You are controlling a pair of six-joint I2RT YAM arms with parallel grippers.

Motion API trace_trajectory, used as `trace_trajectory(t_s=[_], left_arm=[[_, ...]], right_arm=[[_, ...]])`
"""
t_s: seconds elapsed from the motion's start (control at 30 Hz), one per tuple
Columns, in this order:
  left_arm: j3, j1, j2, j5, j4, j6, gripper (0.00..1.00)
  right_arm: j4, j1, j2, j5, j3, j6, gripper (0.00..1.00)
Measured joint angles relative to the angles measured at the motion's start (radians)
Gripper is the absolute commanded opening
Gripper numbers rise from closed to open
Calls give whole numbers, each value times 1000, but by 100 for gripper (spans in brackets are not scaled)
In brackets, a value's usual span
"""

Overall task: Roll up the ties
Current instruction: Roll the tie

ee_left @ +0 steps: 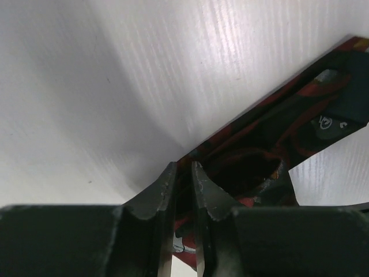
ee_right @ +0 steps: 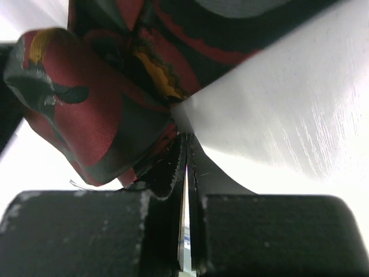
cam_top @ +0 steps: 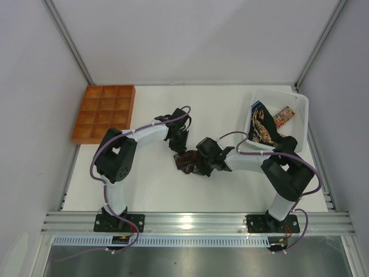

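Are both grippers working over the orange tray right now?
No, the left gripper and right gripper meet at the maroon tie mid-table, well apart from the orange tray in the far-left corner.

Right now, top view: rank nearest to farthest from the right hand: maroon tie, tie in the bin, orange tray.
1. maroon tie, at the right hand, mid-table
2. tie in the bin, back right
3. orange tray, back left

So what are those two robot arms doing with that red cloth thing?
They're rolling up a maroon tie in the middle of the table. The left gripper is at one part of it, its fingers still slightly open. The right gripper, its fingers closed, sits against a bundled part that is already folded over. More ties wait in the clear bin at the back right. The orange tray sits at the back left.
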Motion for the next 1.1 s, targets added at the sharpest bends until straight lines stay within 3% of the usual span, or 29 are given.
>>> trace_trajectory(t_s=[0.7, 1.1], left_arm=[[-1, 2, -1, -56, -79, 2, 20], [-65, 3, -26, -48, -52, 0, 20]], right_arm=[[18, 10, -61, -36, -80, -27, 0], [46, 25, 109, -68, 104, -34, 0]])
